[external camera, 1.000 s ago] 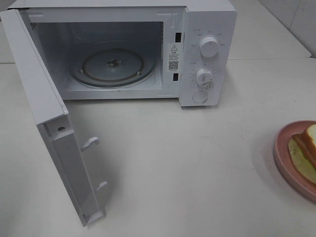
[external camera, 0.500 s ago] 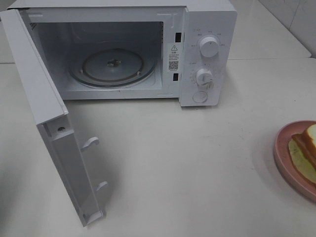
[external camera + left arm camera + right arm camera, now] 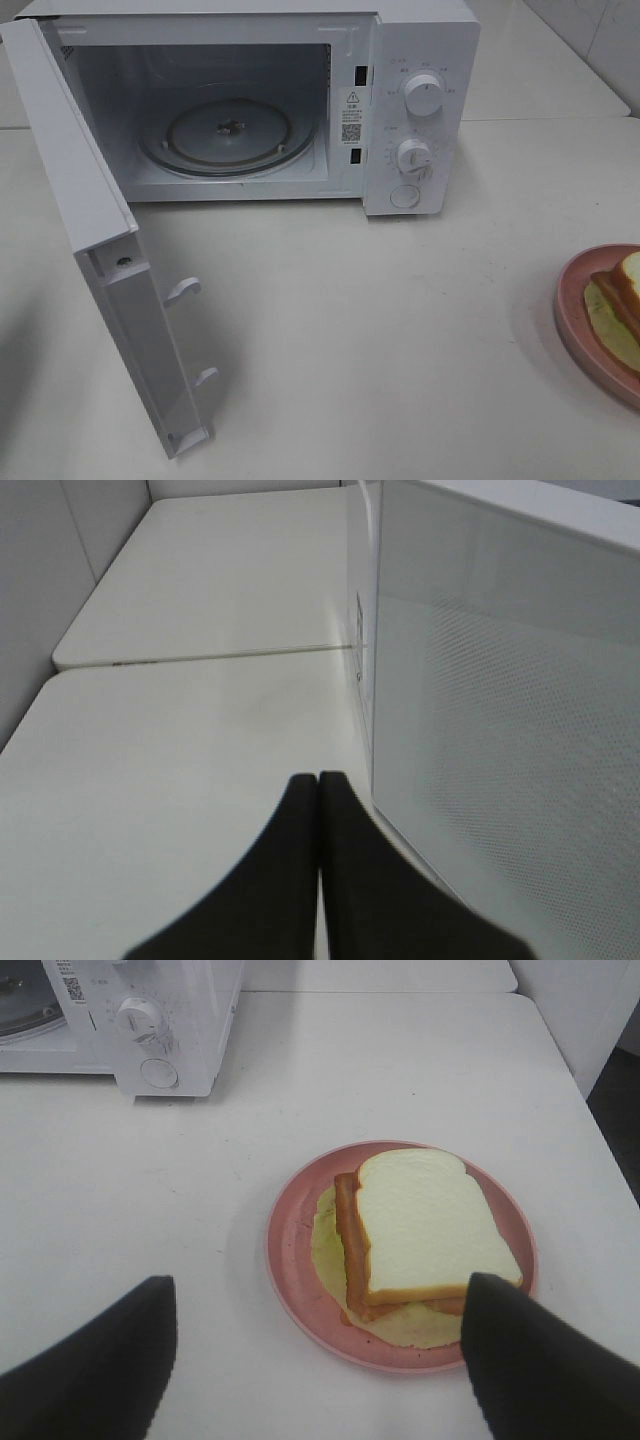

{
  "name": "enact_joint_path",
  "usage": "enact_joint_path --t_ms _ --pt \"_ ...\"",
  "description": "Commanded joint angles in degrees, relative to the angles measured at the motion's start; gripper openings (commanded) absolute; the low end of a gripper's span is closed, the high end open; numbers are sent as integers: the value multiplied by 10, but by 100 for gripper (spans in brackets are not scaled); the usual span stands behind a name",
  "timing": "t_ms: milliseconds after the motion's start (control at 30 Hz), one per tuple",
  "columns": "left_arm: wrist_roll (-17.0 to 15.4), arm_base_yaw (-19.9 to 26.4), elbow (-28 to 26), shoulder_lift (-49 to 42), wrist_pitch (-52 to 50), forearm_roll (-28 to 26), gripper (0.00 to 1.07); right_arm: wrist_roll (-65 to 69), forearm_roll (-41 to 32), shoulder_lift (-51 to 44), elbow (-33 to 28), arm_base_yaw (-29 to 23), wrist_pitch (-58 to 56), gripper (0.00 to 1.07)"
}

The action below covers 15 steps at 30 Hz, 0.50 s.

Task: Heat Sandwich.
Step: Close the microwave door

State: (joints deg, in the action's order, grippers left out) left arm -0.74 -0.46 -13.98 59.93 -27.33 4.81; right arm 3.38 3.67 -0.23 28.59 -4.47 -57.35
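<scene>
The sandwich (image 3: 420, 1235), white bread over reddish-brown meat strips and pale yellow-green filling, lies on a round pink plate (image 3: 290, 1260). In the high view the sandwich (image 3: 622, 305) and plate (image 3: 572, 310) sit at the right edge, partly cut off. My right gripper (image 3: 320, 1360) is open, its fingers (image 3: 95, 1360) spread wide on the near side of the plate, not touching it. My left gripper (image 3: 318, 785) is shut and empty, next to the outer face of the open microwave door (image 3: 510, 740). Neither gripper shows in the high view.
The white microwave (image 3: 420, 110) stands at the back with its door (image 3: 120, 280) swung wide open to the left. A glass turntable (image 3: 230, 135) lies inside the empty cavity. Two knobs (image 3: 424, 95) are on its right panel. The table (image 3: 380, 330) is white.
</scene>
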Motion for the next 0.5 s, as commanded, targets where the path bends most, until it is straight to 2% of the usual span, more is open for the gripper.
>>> enact_joint_path --t_ms 33,267,367,400,500 --pt "-3 2 2 54 -81 18 0 -1 2 -16 -1 4 3 75" --pt "-6 2 -3 134 -158 46 0 -1 2 -16 -1 4 3 75" --pt "-45 2 -11 176 -195 77 0 -1 2 -16 -1 4 3 75" --pt "-45 2 -11 176 -195 77 0 -1 2 -16 -1 4 3 75" --pt "-82 2 -25 209 -235 125 0 -1 2 -16 -1 4 3 75"
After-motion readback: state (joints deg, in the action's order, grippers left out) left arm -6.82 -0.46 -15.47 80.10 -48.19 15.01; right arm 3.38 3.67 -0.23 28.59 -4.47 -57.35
